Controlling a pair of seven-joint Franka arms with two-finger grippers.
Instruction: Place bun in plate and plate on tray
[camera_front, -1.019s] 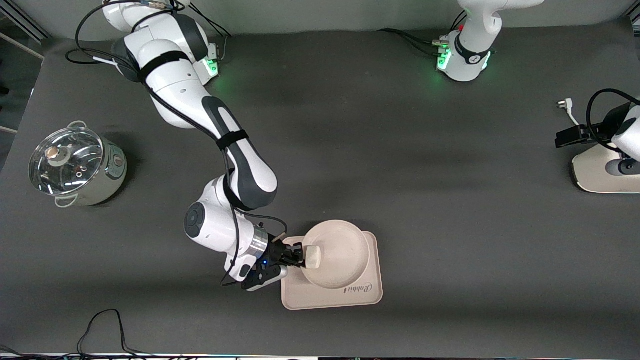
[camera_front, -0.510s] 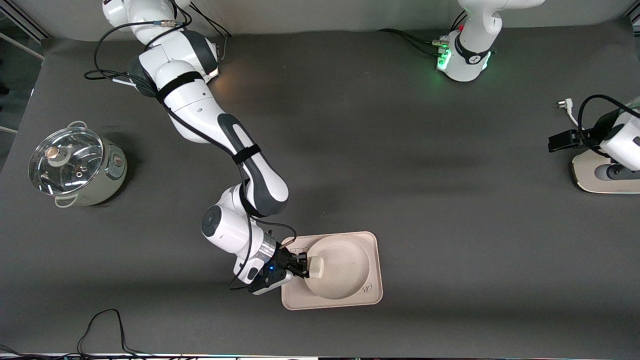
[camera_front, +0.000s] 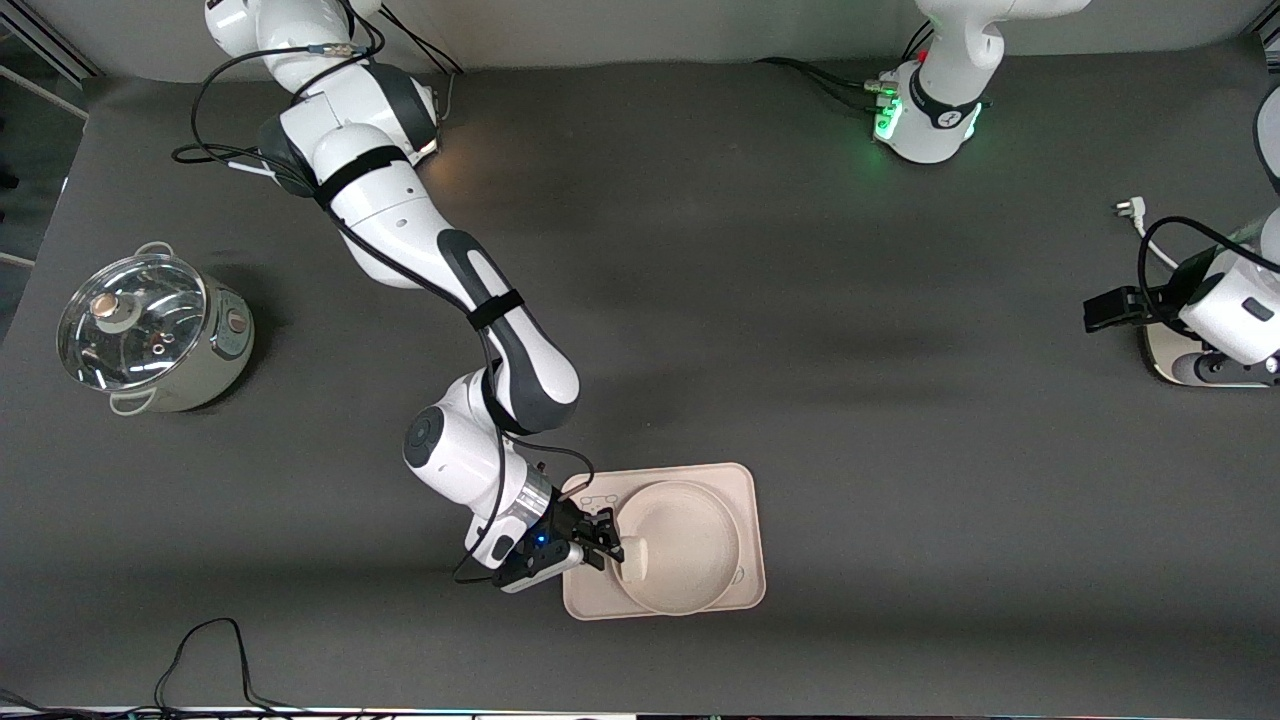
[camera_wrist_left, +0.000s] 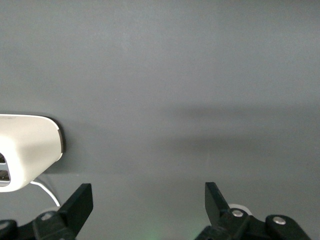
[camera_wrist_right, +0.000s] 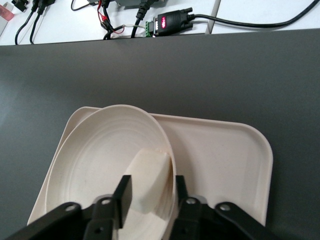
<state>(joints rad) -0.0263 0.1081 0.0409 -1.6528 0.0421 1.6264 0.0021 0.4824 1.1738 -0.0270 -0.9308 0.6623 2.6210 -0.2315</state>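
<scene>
The round cream plate (camera_front: 690, 550) lies on the rectangular tray (camera_front: 748, 495), at the tray's end nearer the left arm. The off-white bun (camera_front: 633, 556) sits in the plate against its rim. My right gripper (camera_front: 608, 545) is opening at the plate's rim, one finger outside the rim and one inside against the bun. The right wrist view shows the plate (camera_wrist_right: 95, 160), the bun (camera_wrist_right: 147, 175), the tray (camera_wrist_right: 225, 160) and the gripper (camera_wrist_right: 151, 189). My left gripper (camera_front: 1100, 308) waits open and empty at the left arm's end of the table; it also shows in the left wrist view (camera_wrist_left: 147, 210).
A pot with a glass lid (camera_front: 150, 335) stands at the right arm's end. A white rounded device (camera_front: 1165, 355) sits under the left gripper, also in the left wrist view (camera_wrist_left: 25, 150). A white plug (camera_front: 1128, 208) lies near it. A black cable (camera_front: 200, 650) lies by the front edge.
My right gripper brought the tilted plate with the bun down and toward the front camera onto the tray. My left gripper shifted slightly toward the table's middle.
</scene>
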